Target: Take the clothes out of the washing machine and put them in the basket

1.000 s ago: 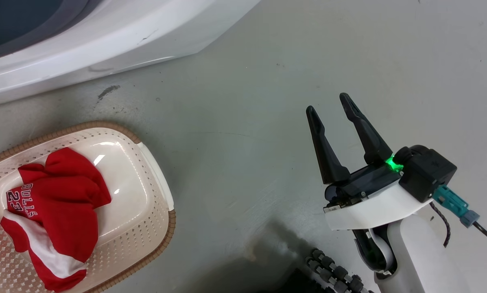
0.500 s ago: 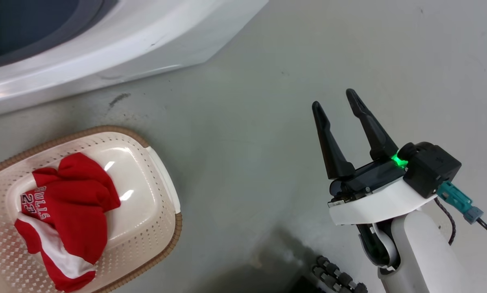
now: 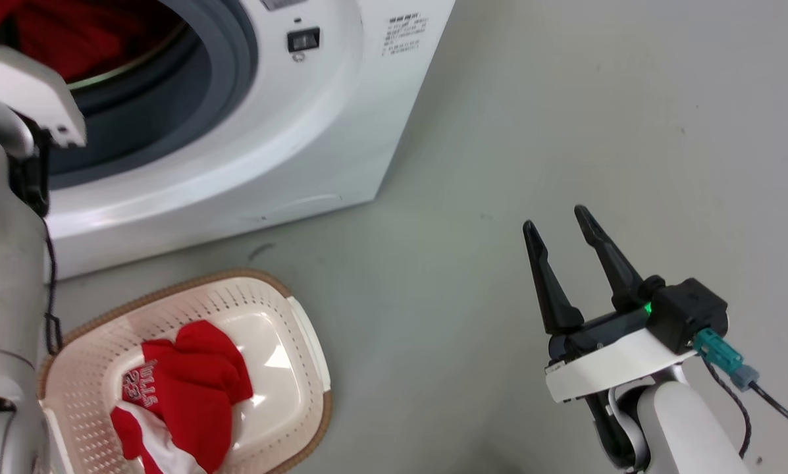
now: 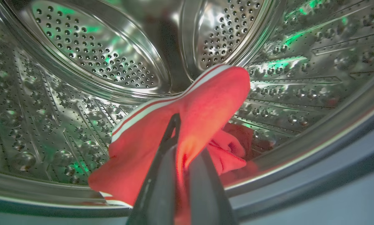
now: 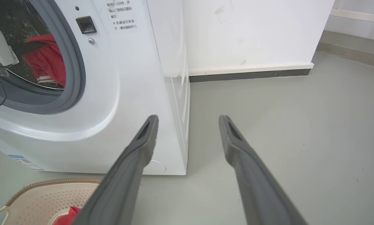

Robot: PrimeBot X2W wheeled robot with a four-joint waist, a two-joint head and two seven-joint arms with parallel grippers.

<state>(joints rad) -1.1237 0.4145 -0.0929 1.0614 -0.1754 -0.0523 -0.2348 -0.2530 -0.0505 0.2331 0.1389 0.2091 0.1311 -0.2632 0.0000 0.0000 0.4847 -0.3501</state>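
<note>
Pinching clothes (image 4: 211, 93), left fingers (image 4: 157, 187) seemingly half-buried.

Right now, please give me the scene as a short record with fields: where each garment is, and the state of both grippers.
left gripper: shut on red garment inside the drum
right gripper: open, empty, over the floor
washing machine: white, porthole open
basket: on the floor in front of the machine, holds lettered garment
task state: one garment in basket, one not yet out
</note>
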